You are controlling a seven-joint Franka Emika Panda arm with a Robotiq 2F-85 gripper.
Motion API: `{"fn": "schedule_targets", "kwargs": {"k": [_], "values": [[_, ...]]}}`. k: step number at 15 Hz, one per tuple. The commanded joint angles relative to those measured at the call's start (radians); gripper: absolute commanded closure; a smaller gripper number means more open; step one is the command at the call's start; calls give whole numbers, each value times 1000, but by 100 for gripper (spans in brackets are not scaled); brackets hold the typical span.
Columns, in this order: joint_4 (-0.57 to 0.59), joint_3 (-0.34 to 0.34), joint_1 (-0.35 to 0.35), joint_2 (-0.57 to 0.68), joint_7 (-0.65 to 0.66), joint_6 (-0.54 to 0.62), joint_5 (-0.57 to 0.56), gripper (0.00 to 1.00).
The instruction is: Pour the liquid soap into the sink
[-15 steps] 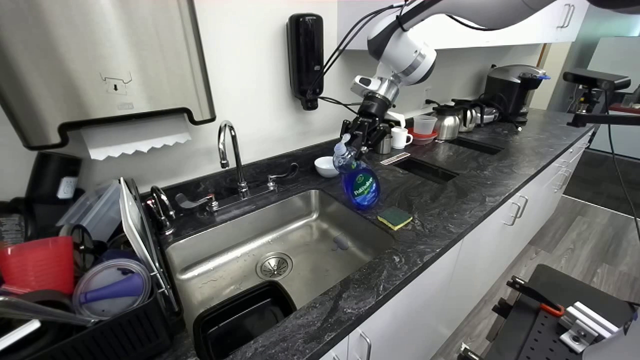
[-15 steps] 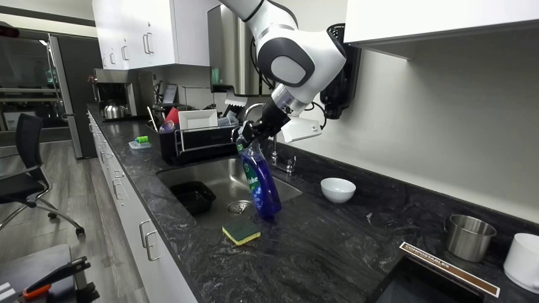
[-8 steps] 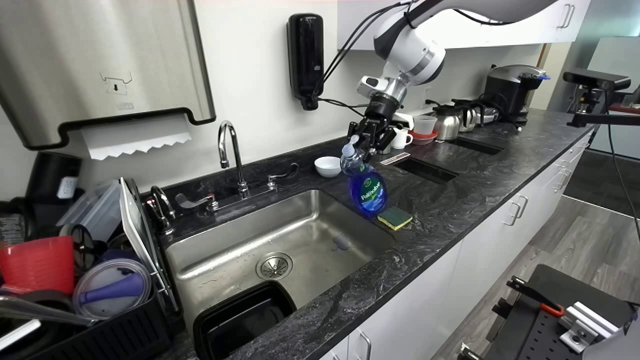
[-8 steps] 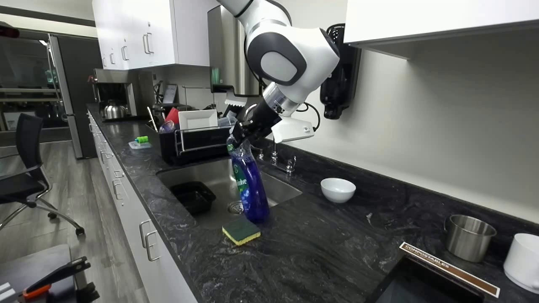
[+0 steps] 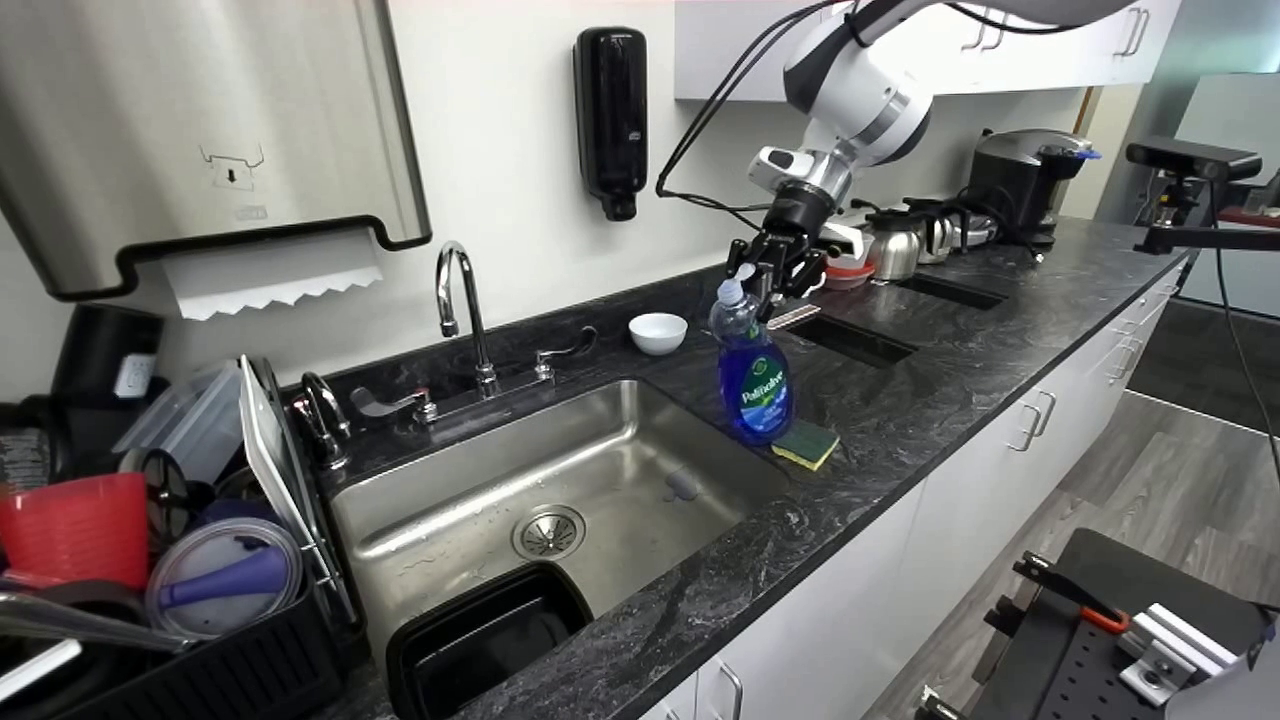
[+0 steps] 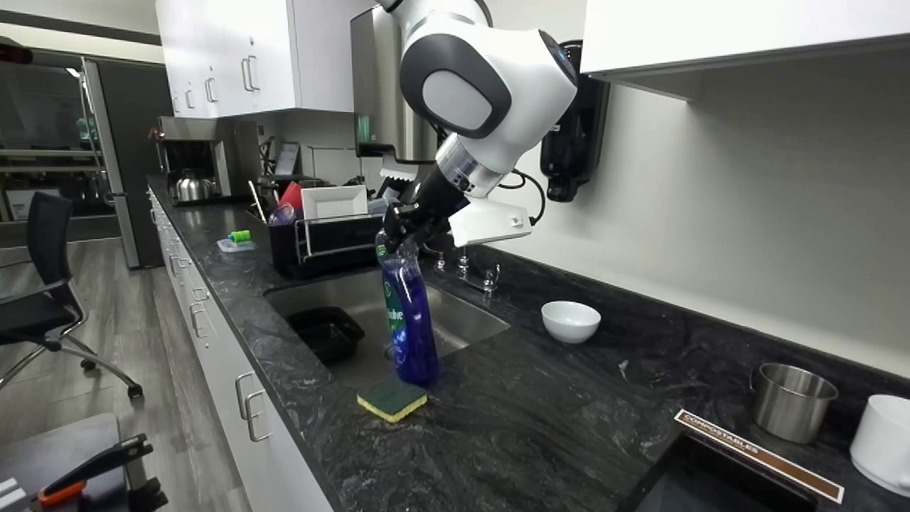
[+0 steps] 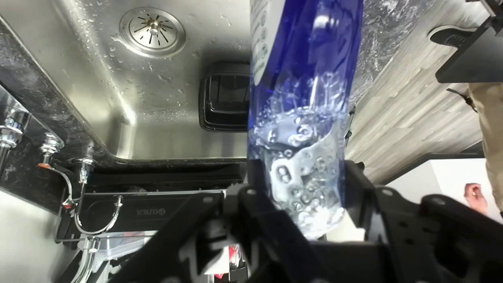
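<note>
claw: closed on the clear upper part of the soap bottle, with a finger on each side in the wrist view
soap bottle: close to upright with a slight lean in both exterior views, outside the sink, just beyond its side edge opposite the dish rack; whether the base touches the countertop cannot be told
blue soap: fills the lower part; clear plastic and bubbles above it
cap: pale, uppermost; open or closed, too small to tell
sponge: green and yellow, lying on the countertop, at the soap bottle's base toward the countertop's front edge; contact between them unclear
sink floor: round drain
black tub: inside the sink, in the front corner nearest the dish rack
white bowl: on the countertop by its back edge, past the sink's back corner
steel cup: farther along that back edge, between the white bowl and a white mug
</note>
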Motion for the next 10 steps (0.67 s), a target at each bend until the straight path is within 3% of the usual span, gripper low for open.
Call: {"fn": "schedule_targets", "kwargs": {"k": [1,10], "values": [[-58,-43,1,-55,-54,4,64,76],[-66,-127,-11,-43,-118,-5,135,76]]}}
